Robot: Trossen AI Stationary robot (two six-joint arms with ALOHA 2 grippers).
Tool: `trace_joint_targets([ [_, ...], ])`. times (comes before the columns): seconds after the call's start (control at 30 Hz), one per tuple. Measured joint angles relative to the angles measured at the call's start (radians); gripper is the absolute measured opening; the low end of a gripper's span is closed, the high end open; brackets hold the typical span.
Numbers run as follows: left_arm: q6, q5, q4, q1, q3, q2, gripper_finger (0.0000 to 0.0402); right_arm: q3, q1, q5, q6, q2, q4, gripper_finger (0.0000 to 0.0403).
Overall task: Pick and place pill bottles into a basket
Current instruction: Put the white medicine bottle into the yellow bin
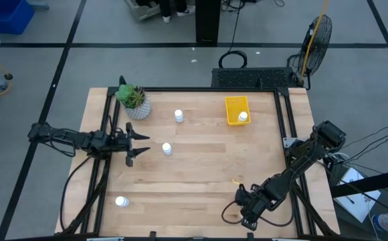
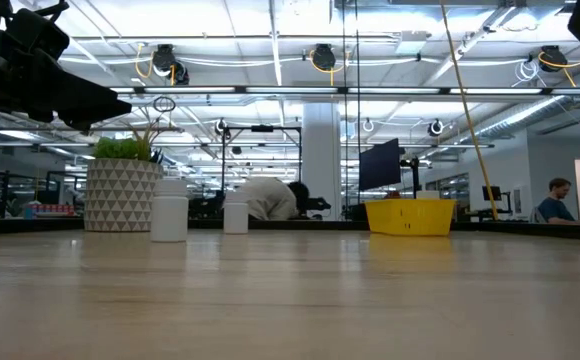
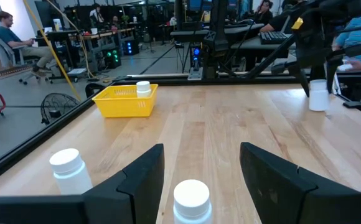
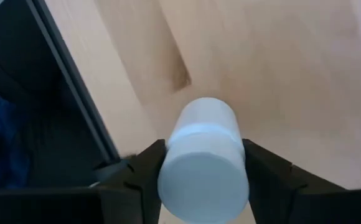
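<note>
My left gripper [image 1: 139, 143] is open at the table's left, level with the table. A white pill bottle [image 1: 166, 148] stands just beyond its fingertips; it also shows in the left wrist view [image 3: 192, 200]. Another bottle [image 1: 178, 116] stands farther back, and one [image 1: 121, 201] stands near the front left. The yellow basket [image 1: 235, 107] at the far right holds one bottle [image 1: 243, 116]. My right gripper [image 1: 245, 202] is near the front edge, shut on a fifth bottle [image 4: 204, 158]. My right gripper pinches the bottle's upper part, by the cap [image 4: 196, 177], between its two fingers, one on each side. The fingers come from above, pointing down. The bottle stands upright [image 3: 318, 96]. Whether its base rests on the table, I cannot tell.
A white patterned pot with a green plant [image 1: 135, 102] stands at the far left corner, behind my left gripper. Black rails run along the table's left and right sides. Bare wood lies between the bottles and the basket [image 2: 408, 216]. People sit in the room beyond.
</note>
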Motion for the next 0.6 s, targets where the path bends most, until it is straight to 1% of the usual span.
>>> trace_joint_targets([
  [0.3, 0.000, 0.000, 0.000, 0.000, 0.000, 0.000, 0.0214, 0.000, -0.019, 0.148, -0.147, -0.024, -0.010, 0.0164],
  [0.43, 0.000, 0.000, 0.000, 0.000, 0.000, 0.000, 0.0214, 0.000, -0.051, 0.230, -0.218, -0.109, -0.035, 0.0164],
  [0.6, 0.000, 0.000, 0.000, 0.000, 0.000, 0.000, 0.0214, 0.000, -0.132, 0.326, -0.318, -0.262, -0.136, 0.0164],
])
